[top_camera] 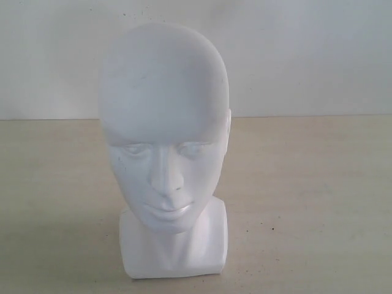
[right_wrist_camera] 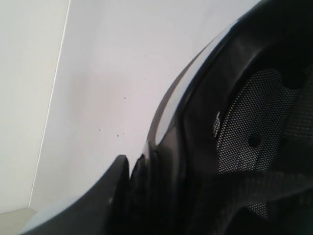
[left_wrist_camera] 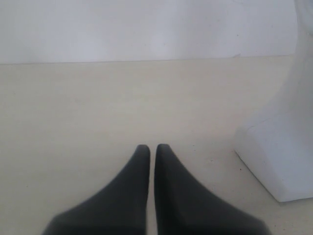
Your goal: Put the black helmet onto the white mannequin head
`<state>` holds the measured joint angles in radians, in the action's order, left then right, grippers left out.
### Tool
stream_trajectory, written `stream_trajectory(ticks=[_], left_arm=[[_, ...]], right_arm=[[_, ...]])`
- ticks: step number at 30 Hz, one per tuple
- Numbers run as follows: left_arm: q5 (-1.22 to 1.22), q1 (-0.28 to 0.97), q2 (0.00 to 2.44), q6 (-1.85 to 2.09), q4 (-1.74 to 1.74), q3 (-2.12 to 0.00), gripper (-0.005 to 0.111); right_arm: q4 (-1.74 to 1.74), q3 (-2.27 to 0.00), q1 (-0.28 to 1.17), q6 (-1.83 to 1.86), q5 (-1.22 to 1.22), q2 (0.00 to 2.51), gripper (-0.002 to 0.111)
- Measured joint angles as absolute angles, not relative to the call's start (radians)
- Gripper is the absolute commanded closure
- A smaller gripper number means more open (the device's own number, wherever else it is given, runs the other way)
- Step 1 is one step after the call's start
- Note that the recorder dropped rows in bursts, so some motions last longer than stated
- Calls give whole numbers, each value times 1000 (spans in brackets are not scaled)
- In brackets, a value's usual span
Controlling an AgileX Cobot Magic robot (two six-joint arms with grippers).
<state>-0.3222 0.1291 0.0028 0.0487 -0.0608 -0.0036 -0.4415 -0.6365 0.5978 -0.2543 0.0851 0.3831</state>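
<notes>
One white mannequin head (top_camera: 165, 135) stands upright on its blocky neck base on the pale bench (top_camera: 306, 184) in the exterior view. It faces the camera and sits well forward of the bench's far edge, where a white wall (top_camera: 306, 49) rises, and its crown is bare. In the left wrist view, the left end effector (left_wrist_camera: 152, 147) hangs over bare bench (left_wrist_camera: 98, 122). Its two dark fingers (left_wrist_camera: 137, 186) are pressed almost together, with only a thin slit between them and nothing in it. The head's neck base (left_wrist_camera: 279, 147) stands near it but apart. In the right wrist view, the black helmet (right_wrist_camera: 254, 122) fills much of the frame, its hollow turned to the camera. Black mesh padding, a strap and a ribbed rim show, with white wall behind and a sliver of bench at one corner. The right end effector (right_wrist_camera: 137, 164) pinches the helmet at that rim. One dark finger (right_wrist_camera: 110, 191) lies against the outside of the shell, and the other is hidden by the helmet. How far the helmet is from the head cannot be told here.
</notes>
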Motion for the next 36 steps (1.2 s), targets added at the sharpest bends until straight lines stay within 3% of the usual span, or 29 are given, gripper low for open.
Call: stream_trajectory(ticks=[36], left_arm=[[-322,129,3,49,-61,-4,102]], right_arm=[[-439,-619,598,-319,155,383,108]])
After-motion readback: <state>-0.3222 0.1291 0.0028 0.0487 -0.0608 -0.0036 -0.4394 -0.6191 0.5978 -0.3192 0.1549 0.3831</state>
